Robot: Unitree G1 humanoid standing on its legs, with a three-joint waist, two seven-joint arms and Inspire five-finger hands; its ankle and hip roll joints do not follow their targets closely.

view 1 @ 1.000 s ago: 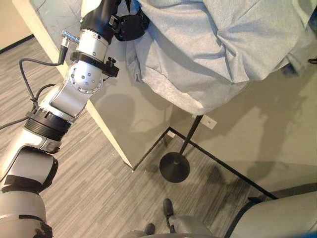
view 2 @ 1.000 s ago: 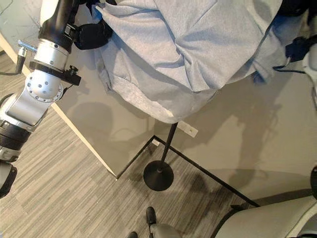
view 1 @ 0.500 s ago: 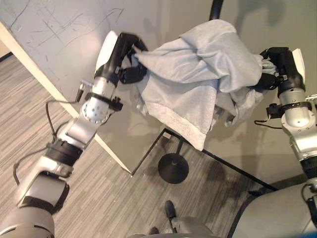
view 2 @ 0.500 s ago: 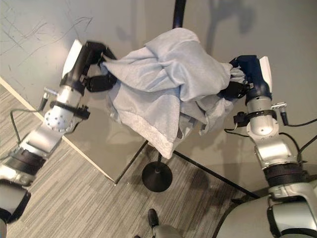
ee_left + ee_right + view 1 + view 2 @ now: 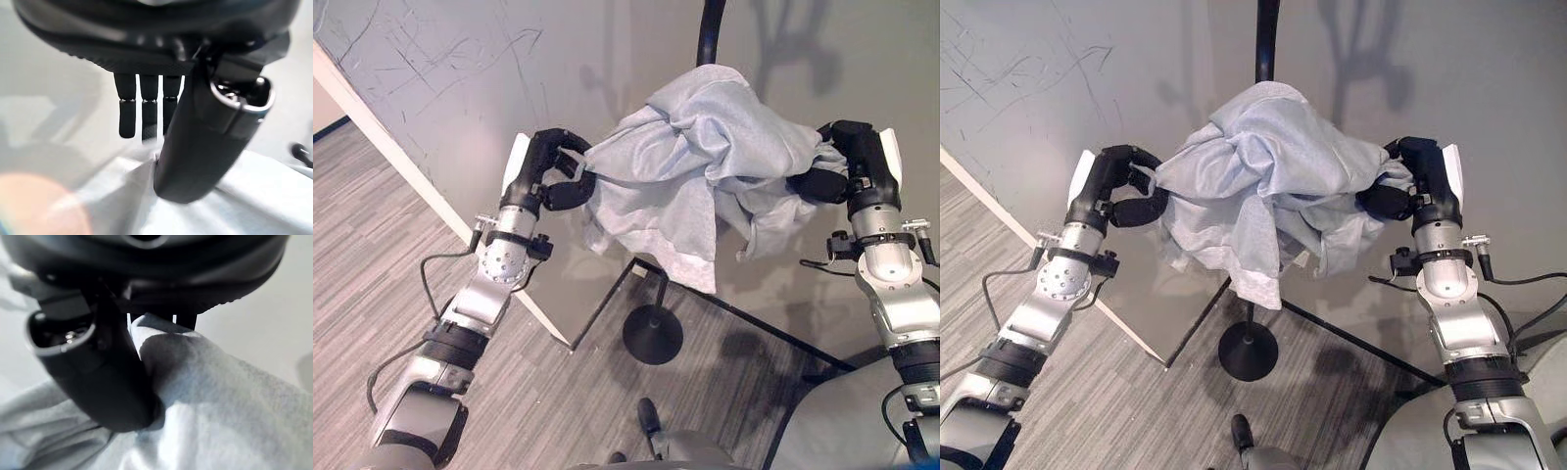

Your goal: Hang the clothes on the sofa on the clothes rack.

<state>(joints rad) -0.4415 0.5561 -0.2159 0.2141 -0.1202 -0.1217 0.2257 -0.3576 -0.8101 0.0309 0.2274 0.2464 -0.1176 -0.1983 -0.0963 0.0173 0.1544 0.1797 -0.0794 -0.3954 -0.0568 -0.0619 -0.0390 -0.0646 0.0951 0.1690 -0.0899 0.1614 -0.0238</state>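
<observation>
A scuffed grey wall (image 5: 460,88) with a pale corner edge (image 5: 431,196) rises above grey striped floor (image 5: 401,264), with a black baseboard (image 5: 754,323) along its foot.

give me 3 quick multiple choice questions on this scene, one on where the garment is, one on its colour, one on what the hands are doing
1. Where is the garment?
A. on the floor
B. draped over the rack's pole
C. on a sofa

2. What colour is the garment?
A. light grey
B. red
C. black

3. What are the hands doing?
A. both hang open, away from the cloth
B. the left alone holds cloth
C. each pinches a side of the cloth

Answers:
1 B: it bunches round the pole above the round base.
2 A: pale grey all over.
3 C: left hand and right hand each grip an edge.
</observation>
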